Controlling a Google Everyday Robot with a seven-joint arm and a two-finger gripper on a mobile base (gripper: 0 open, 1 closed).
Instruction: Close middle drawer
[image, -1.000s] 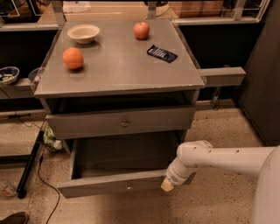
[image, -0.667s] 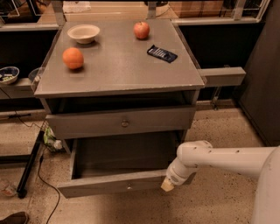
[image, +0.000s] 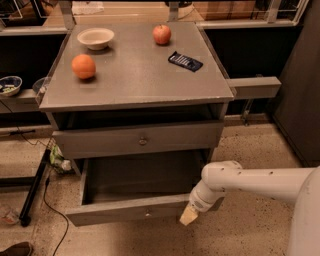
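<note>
The middle drawer (image: 125, 209) stands pulled far out of the grey cabinet (image: 135, 90), and its dark inside looks empty. Its low front panel has a tiny central knob (image: 147, 213). Above it, the taller drawer front with a round knob (image: 142, 141) is only slightly out. My gripper (image: 189, 216), with a tan tip on the white arm (image: 250, 181), sits at the right end of the middle drawer's front panel, touching or just in front of it. The lowest drawer is hidden under the open one.
On the cabinet top lie an orange (image: 83, 66), a white bowl (image: 95, 38), an apple (image: 161, 34) and a dark packet (image: 185, 61). A black stand leg and cable (image: 35, 187) are on the floor at left. A dark cabinet (image: 300, 100) stands at right.
</note>
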